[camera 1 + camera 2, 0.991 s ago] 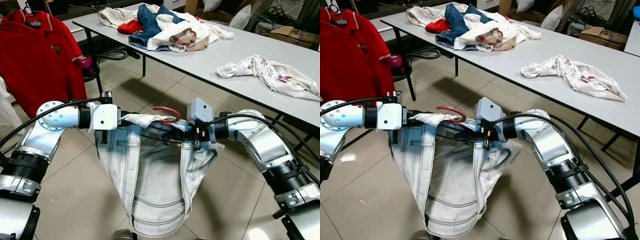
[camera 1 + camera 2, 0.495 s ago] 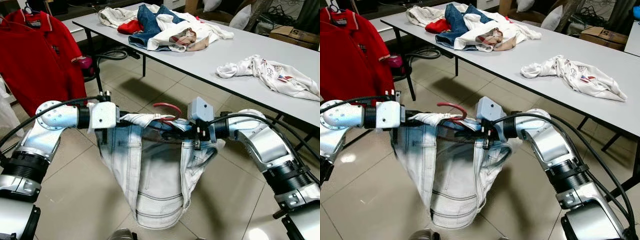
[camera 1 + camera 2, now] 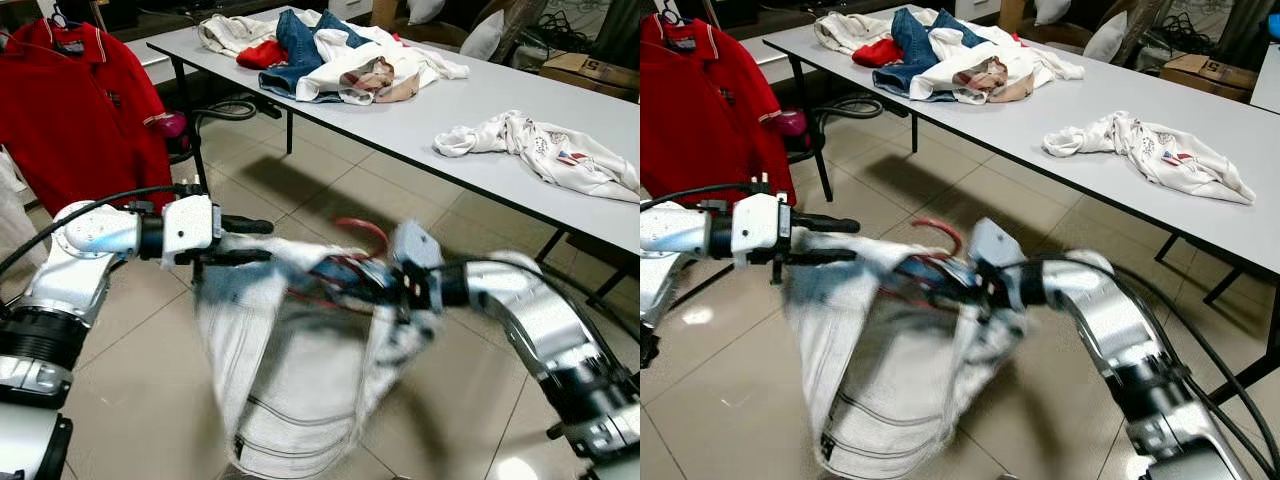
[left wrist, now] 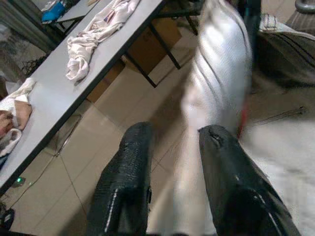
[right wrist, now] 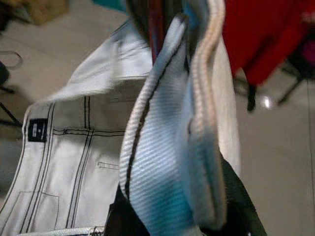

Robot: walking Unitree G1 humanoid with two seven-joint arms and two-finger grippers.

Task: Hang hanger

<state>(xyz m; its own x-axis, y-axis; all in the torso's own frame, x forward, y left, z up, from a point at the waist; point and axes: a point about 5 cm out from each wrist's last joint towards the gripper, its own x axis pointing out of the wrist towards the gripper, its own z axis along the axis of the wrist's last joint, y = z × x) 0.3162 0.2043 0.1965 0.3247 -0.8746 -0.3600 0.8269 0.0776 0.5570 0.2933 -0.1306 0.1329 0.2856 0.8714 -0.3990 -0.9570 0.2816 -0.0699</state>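
Note:
Pale washed jeans [image 3: 290,390] hang over the floor from a red hanger [image 3: 365,228], whose hook sticks up above the waistband. My right gripper [image 3: 362,281] is blurred by motion and shut on the waistband [image 5: 167,147], which lies folded between its dark fingers [image 5: 241,216] in the right wrist view. My left gripper [image 3: 268,242] is open just to the left of the jeans, its two black fingers [image 4: 128,167] apart with floor between them. The cloth [image 4: 216,88] lies beside one finger, partly in the gap.
A red polo shirt [image 3: 80,110] hangs at the far left. A long grey table [image 3: 480,115] runs across the back with a clothes pile [image 3: 330,50] and a white shirt [image 3: 540,145]. A cardboard box [image 3: 585,70] sits behind it. Tiled floor [image 3: 150,390] lies below.
My left gripper has opened, let go of the waistband and drawn back to the left. The right arm has swung the jeans and hanger slightly right and down, blurring them.

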